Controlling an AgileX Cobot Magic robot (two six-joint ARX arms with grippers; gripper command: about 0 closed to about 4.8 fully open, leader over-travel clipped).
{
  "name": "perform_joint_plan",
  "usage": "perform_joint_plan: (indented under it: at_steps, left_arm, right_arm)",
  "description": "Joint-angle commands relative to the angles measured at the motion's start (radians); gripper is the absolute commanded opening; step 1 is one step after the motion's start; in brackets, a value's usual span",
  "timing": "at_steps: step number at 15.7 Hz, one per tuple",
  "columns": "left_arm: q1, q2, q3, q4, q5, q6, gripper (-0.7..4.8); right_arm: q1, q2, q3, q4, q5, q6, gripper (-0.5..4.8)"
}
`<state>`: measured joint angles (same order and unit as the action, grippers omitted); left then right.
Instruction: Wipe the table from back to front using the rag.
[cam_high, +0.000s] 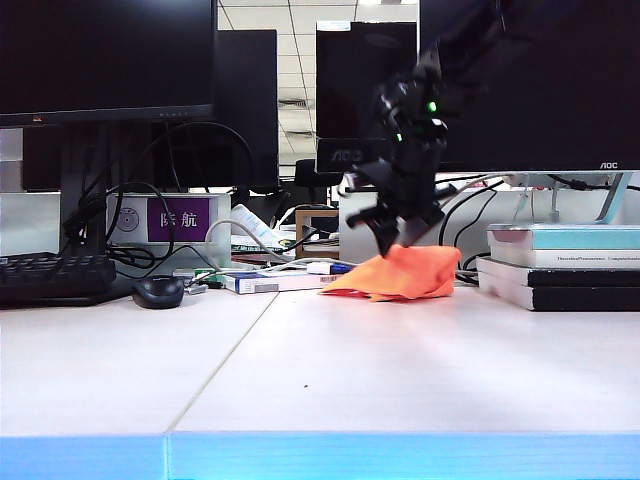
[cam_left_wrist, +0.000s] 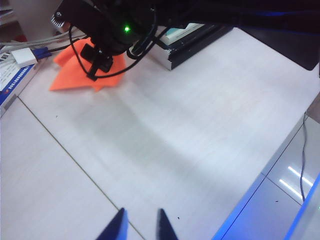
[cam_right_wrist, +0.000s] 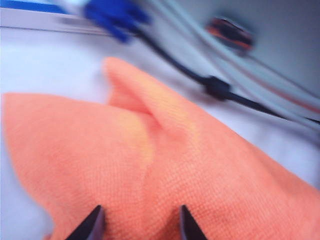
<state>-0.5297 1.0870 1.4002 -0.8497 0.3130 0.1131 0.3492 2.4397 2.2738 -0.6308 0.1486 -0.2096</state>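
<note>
The orange rag lies crumpled at the back of the white table, right of the middle. My right gripper hangs just above the rag's left side. In the right wrist view its fingertips stand apart over the rag, so the right gripper is open with cloth behind the gap. The left wrist view looks across the table at the rag and the right gripper. My left gripper is open over bare table near the seam, far from the rag.
A stack of books stands right of the rag. Cables and a blue plug run just behind it. A flat box, a mouse and a keyboard line the back left, with monitors behind. The light blue front edge is nearest.
</note>
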Motion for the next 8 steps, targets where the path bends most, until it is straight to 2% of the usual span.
perform_joint_plan:
  at_steps: [1,3,4,6,7,8]
  left_arm:
    - [-0.001,-0.003,0.006,0.009,0.005,0.003,0.84]
    - [-0.001,-0.003,0.006,0.004,0.005,0.003,0.84]
    - [-0.001,-0.003,0.006,0.003,0.005,0.003,0.84]
    - [-0.001,-0.002,0.006,0.006,0.005,0.003,0.84]
    - [-0.001,-0.002,0.006,0.013,0.005,0.003,0.84]
    - [-0.001,-0.002,0.006,0.022,0.005,0.003,0.85]
  right_arm:
    - [0.02,-0.053,0.002,-0.12,-0.038,0.064,1.99]
    - [0.022,-0.077,0.002,-0.135,-0.055,0.083,2.09]
    - [0.022,-0.084,0.002,-0.141,-0.067,0.089,2.31]
    - [0.022,-0.101,0.002,-0.16,-0.101,0.105,4.1]
    - [0.022,-0.11,0.002,-0.173,-0.113,0.108,4.44]
    - [0.022,-0.115,0.002,-0.184,-0.131,0.11,4.42]
